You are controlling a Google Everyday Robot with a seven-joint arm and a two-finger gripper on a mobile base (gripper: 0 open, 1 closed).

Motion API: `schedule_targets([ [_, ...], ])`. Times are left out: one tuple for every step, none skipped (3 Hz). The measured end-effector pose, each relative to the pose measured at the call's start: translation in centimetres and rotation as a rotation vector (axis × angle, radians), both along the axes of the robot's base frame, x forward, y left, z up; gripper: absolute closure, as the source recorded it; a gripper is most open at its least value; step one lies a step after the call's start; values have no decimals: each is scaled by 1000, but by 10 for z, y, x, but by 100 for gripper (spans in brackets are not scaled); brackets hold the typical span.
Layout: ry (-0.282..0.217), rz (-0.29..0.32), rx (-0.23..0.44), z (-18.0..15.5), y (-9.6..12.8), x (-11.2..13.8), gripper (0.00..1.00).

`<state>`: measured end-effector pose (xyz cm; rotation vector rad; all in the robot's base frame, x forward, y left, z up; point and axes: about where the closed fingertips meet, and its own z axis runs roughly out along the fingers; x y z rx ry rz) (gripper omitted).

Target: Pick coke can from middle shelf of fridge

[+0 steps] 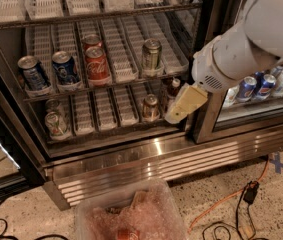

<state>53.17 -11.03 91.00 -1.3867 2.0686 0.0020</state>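
Note:
The coke can (97,65), red with white script, stands upright at the front of a lane on the middle shelf (123,59) of the open fridge (151,161). A second red can (91,40) stands right behind it. Two blue Pepsi cans (33,74) (65,68) stand to its left and a green-gold can (152,55) to its right. My gripper (185,104), a cream-coloured tip on the white arm (241,49), hangs in front of the fridge's right door post at lower-shelf height, well right of and below the coke can. It holds nothing that I can see.
The lower shelf holds cans at the left (56,123) and right (150,108) and a dark bottle (173,87). Behind the right glass door stand more Pepsi cans (247,88). A clear plastic bin (131,211) sits on the floor in front. Orange and black cables (226,201) lie at the right.

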Motion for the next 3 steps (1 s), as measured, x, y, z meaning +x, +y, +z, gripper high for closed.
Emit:
schedule_targets([
  [-36, -12, 89, -8, 30, 28, 0],
  [-49, -5, 171, -21, 57, 50, 0],
  [-23, 22, 252, -36, 82, 68, 0],
])
